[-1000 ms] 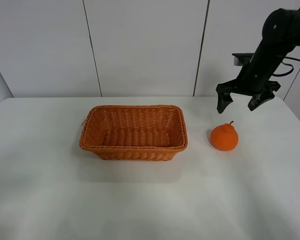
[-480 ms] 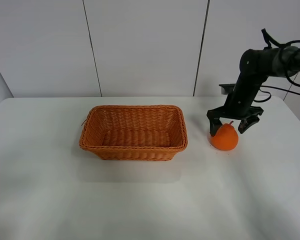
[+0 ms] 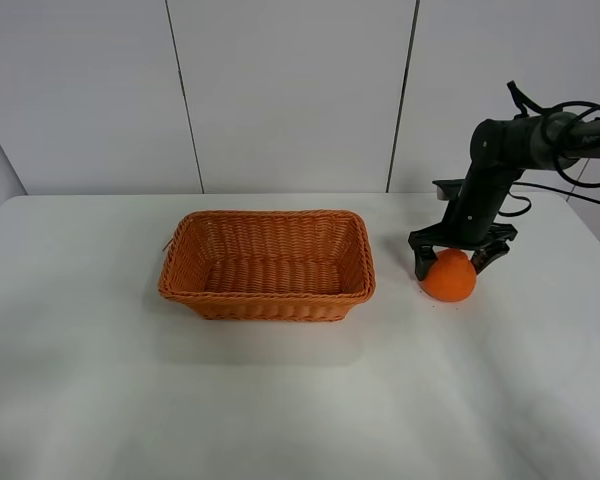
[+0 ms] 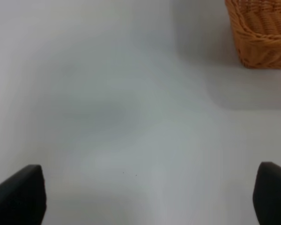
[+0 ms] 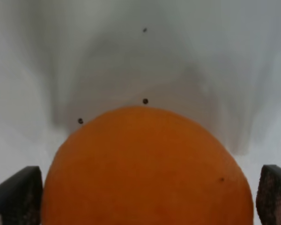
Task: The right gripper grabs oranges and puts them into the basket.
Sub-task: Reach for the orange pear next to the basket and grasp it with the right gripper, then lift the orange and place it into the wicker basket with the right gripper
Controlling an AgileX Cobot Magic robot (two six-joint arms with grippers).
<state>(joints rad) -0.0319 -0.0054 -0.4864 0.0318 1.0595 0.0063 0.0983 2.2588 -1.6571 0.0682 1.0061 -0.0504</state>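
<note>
We see the orange [image 3: 448, 280] resting on the white table [image 3: 280, 400]. It lies to the right of the basket [image 3: 270, 216], near its short side but apart from it, and not inside it. The right gripper [image 3: 451, 262] comes down on the fruit from above with its jaws spread wide. One of its fingers [image 3: 421, 266] stands on each side of the orange, so the fruit sits between them.

In the right wrist view the orange [image 5: 147, 173] fills almost all the space between the two dark fingertips [image 5: 16, 194]. It is very close to both, and we cannot tell if they touch the skin.

The left gripper [image 4: 145, 197] hangs over bare table, also with its jaws wide apart. A corner of the basket [image 4: 260, 37] shows in its view, well apart from the fingers.
</note>
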